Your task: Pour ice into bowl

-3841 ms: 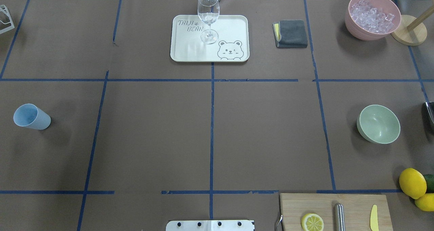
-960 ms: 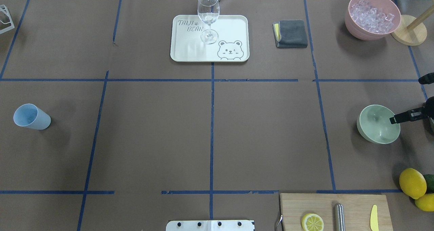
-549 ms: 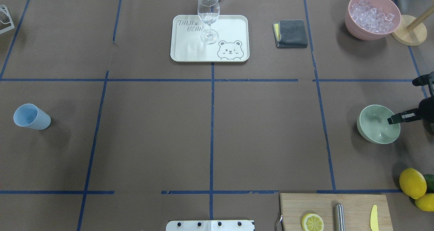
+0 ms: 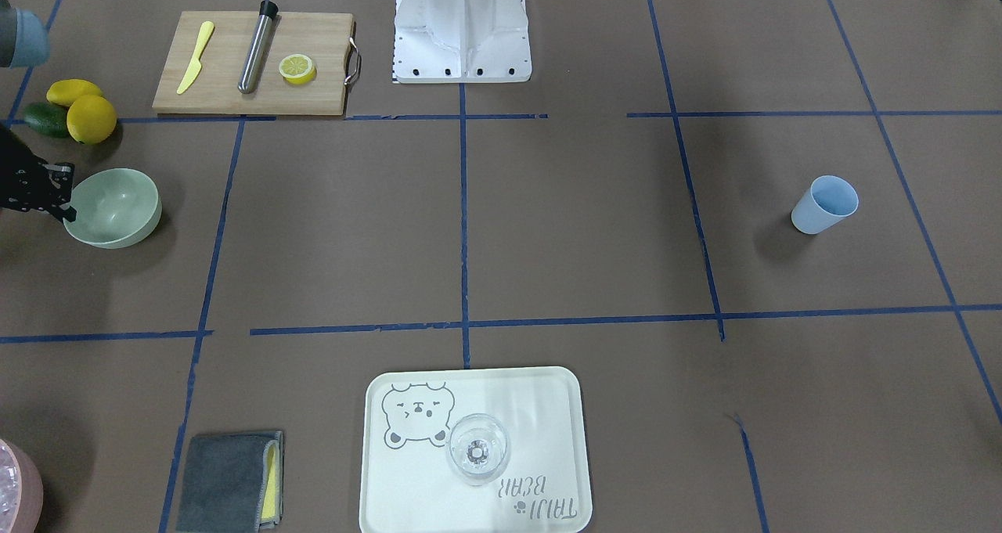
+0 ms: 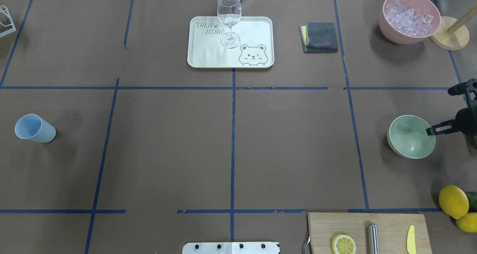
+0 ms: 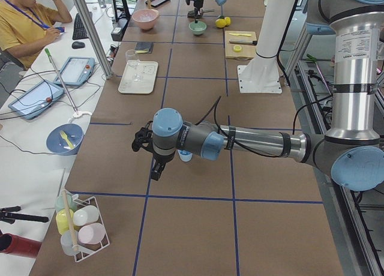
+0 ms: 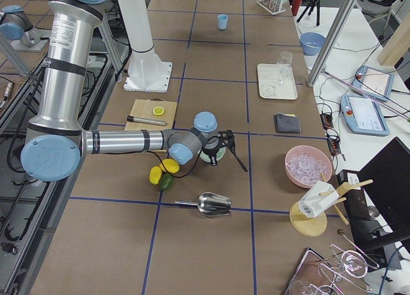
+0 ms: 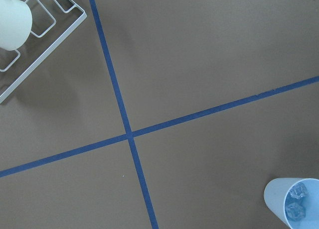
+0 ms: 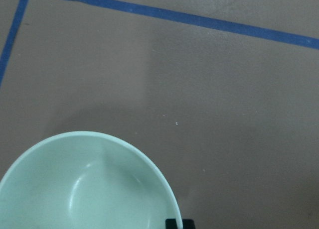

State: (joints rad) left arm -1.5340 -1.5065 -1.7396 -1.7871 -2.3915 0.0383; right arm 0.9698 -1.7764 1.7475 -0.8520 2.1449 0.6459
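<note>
Jaws of right gripper (image 5: 439, 111) pinch rim of pale sage-green round bowl (image 5: 406, 143) at right of table (image 5: 298, 142) – nudge cd tip it; clear ice cubes (image 8: 298, 191) sit far off in light-blue plastic cup (image 5: 41, 132).

Sage-green bowl (image 5: 407, 141), pale-blue cup (image 5: 35, 128)

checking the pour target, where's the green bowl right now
In the overhead view the green bowl sits near the right edge of the table, between the pink bowl farther out and the lemons nearer the robot.
</note>
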